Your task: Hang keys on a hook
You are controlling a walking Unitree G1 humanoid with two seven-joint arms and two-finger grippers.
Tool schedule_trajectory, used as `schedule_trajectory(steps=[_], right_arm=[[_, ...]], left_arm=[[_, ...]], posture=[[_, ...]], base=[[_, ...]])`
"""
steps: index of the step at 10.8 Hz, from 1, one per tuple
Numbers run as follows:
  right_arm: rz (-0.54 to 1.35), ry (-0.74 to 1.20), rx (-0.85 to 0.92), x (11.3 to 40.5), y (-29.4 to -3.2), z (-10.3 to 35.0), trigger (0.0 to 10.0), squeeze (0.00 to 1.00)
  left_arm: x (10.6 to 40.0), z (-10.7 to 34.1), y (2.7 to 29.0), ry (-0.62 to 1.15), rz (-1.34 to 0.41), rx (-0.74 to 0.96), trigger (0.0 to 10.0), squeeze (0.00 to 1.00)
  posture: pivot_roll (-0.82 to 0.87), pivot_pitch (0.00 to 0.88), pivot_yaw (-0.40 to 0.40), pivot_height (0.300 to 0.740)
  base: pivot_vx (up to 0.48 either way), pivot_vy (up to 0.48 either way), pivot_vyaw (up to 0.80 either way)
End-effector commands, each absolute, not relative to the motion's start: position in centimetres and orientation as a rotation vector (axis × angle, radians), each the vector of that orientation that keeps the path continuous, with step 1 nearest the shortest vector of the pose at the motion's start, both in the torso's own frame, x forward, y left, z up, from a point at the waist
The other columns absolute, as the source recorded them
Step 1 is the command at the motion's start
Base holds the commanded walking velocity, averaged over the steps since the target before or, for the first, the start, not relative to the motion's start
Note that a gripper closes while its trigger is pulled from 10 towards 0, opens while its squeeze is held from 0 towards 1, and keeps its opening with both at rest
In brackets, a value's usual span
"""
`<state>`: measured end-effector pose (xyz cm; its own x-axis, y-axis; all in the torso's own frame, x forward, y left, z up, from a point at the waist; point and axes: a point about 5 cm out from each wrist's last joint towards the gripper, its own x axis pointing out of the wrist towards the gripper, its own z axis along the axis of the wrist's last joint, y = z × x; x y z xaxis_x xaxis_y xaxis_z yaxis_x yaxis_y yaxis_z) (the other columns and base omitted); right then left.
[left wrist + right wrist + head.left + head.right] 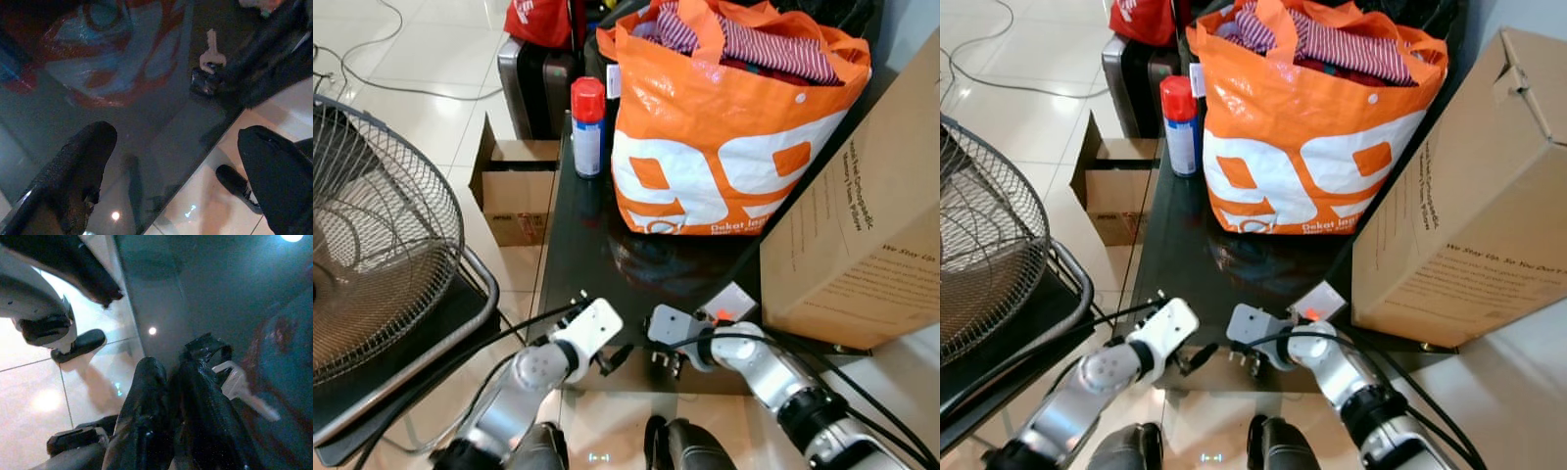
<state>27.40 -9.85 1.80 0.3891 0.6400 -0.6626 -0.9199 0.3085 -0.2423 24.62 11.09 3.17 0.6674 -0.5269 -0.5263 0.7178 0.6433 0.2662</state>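
Note:
A silver key (211, 49) with a black fob (203, 81) lies at the near edge of the dark glass table (597, 245). My right gripper (663, 364) reaches down to that edge and is shut just beside the keys. In the right wrist view its fingertips (190, 369) are pressed together, with the fob (205, 348) and the key blade (242, 389) just past them. My left gripper (607, 354) hovers over the same edge, a little to the left of the keys. It is open, with its fingers (88, 156) wide apart and nothing between them.
An orange shopping bag (724, 127) full of clothes and a red-capped spray can (588, 127) stand at the back of the table. A big cardboard box (862, 235) leans at the right. A fan (372, 245) and an open carton (514, 191) stand on the floor to the left.

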Motion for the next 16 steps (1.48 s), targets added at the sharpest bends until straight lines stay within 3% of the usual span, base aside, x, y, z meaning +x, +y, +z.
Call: schedule_trajectory(steps=[1,5,6,7,8,10,12,14,16], right_arm=[[1.093,0.487,-0.633,27.2,-9.9,1.9,0.0,0.0],[1.071,0.452,-0.557,27.2,-9.6,2.4,0.0,0.0],[1.039,0.414,-0.481,27.7,-9.4,3.3,3.6,0.0],[0.977,0.387,-0.332,28.5,-9.5,4.5,10.0,0.29],[0.922,0.391,-0.261,29.0,-9.8,4.8,10.0,1.0],[0.751,0.442,-0.273,29.2,-10.5,3.3,10.0,1.0],[0.67,0.448,-0.205,29.1,-10.8,3.0,10.0,1.0],[0.62,0.445,-0.183,29.5,-11.5,3.1,10.0,1.0],[0.583,0.434,-0.167,29.6,-11.6,3.1,10.0,1.0]], left_arm=[[24.4,3.3,11.1,0.416,-0.742,0.484,10.0,0.0],[24.9,3.7,11.3,0.362,-0.702,0.466,10.0,0.0],[24.9,3.9,11.3,0.347,-0.706,0.459,10.0,0.0],[24.9,4.3,11.5,0.325,-0.71,0.446,10.0,0.0],[24.9,4.4,11.3,0.313,-0.738,0.43,10.0,0.0],[24.2,4.0,10.7,0.312,-0.777,0.428,10.0,0.0],[24.4,4.9,12.7,0.294,-0.65,0.339,10.0,0.0],[24.6,6.0,11.1,0.271,-0.726,0.244,10.0,0.0],[26.7,6.7,9.9,0.227,-0.652,0.242,10.0,0.0]], posture=[[0.07,0.177,-0.087,0.74],[0.08,0.163,-0.086,0.74],[0.08,0.148,-0.086,0.74],[0.08,0.128,-0.088,0.74],[0.07,0.12,-0.09,0.74],[0.07,0.09,-0.086,0.74],[0.08,0.052,-0.078,0.74],[0.09,0.017,-0.067,0.74],[0.09,0.0,-0.053,0.74]], base=[[0.0,0.0,0.0],[0.0,0.0,0.0],[0.0,0.0,0.0],[0.0,0.0,0.0],[0.0,0.0,0.0],[0.0,0.0,0.0],[0.0,0.0,0.0],[0.0,0.0,0.0],[0.0,0.0,0.0]])
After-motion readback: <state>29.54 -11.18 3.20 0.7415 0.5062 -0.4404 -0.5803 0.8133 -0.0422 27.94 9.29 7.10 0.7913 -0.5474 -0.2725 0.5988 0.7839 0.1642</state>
